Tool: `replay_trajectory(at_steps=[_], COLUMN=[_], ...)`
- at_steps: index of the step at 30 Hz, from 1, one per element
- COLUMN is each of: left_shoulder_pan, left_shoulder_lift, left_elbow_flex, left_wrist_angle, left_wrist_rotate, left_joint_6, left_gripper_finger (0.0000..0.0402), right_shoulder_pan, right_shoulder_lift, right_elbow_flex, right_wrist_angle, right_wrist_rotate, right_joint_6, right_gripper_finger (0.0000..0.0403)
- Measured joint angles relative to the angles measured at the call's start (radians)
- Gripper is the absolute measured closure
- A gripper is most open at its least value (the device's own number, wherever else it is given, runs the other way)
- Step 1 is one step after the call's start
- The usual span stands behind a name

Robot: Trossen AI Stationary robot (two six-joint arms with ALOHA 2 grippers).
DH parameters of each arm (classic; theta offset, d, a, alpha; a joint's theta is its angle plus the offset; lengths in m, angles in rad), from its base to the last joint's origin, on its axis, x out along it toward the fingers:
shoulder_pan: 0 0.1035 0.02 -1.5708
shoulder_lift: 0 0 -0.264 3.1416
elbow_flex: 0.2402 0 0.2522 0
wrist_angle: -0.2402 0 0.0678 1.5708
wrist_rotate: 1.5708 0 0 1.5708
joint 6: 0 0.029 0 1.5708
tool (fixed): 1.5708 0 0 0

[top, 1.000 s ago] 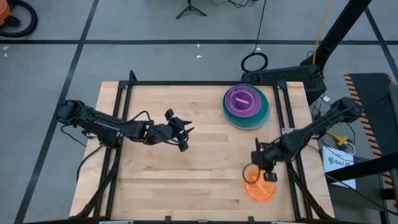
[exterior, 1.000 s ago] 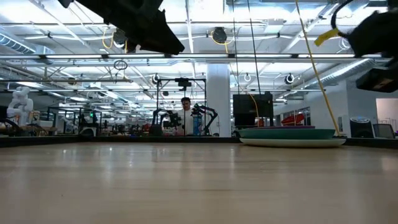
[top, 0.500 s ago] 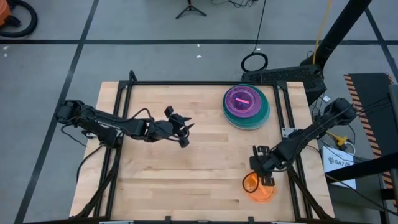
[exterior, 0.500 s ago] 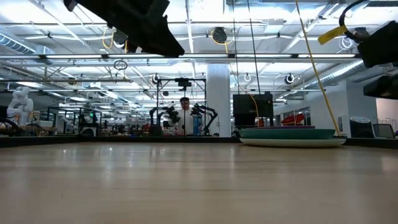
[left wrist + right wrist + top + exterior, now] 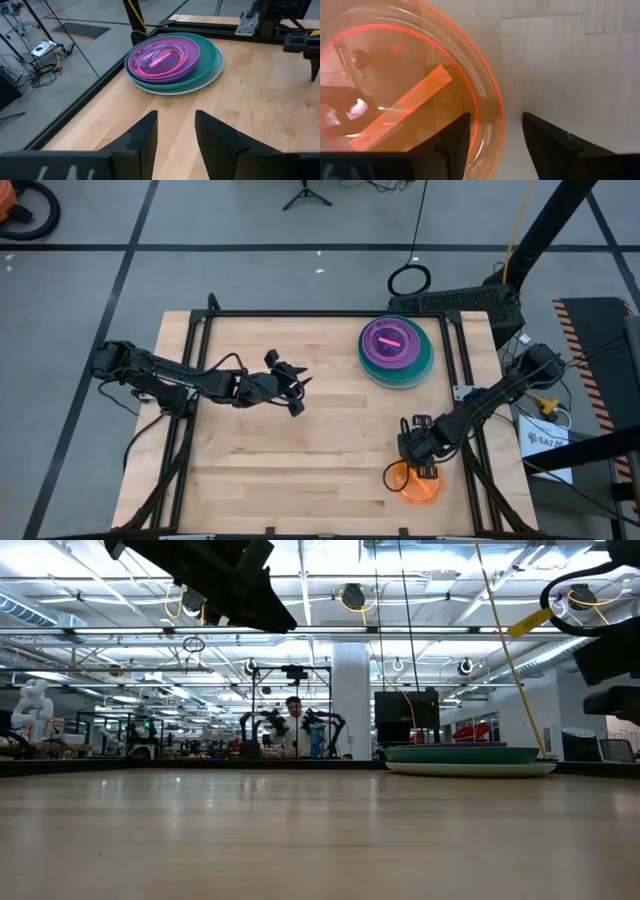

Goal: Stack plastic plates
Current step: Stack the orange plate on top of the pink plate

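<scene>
The right gripper (image 5: 495, 137) is low over the orange plate (image 5: 414, 483), which sits near the front edge of the desk (image 5: 300, 450), close to the right front corner. In the right wrist view the jaws are open, with the plate's rim between the two dark fingers. They do not hold anything yet. One finger looks to be over the inside of the plate and the other over the bare wood beside it.

The stack of plates (image 5: 396, 352) is near the back edge of the desk, toward the right side. A light blue plate is at the bottom, then a dark green one, then purple ones, with a pink-red strip in the top one.

The left gripper (image 5: 175, 135) waits in the air over the middle of the desk, on the left half. Its jaws are open and empty and point toward the stack.

Here is what could go wrong. The orange plate is thin and smooth, so if the jaws close on only a little bit of the rim, it could slip out. If the fingers push down first, the plate could tip or slide toward the front edge, which is close. Carried crooked, it could bump the stack and knock the top plates off center.
</scene>
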Motion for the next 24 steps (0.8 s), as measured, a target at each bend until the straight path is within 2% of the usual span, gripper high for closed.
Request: replay_trajectory(at_steps=[24], left_shoulder_pan=[0.0], left_shoulder_lift=[0.0], left_elbow_flex=[0.0], left_wrist_angle=[0.0], left_wrist_rotate=[0.0], left_joint_6=[0.002], left_gripper_finger=[0.0263], right_shoulder_pan=[0.0], right_shoulder_lift=[0.014], right_elbow_flex=[-0.004], right_wrist_angle=[0.03], right_wrist_rotate=[0.044], right_joint_6=[0.002], right_gripper_finger=[0.0304])
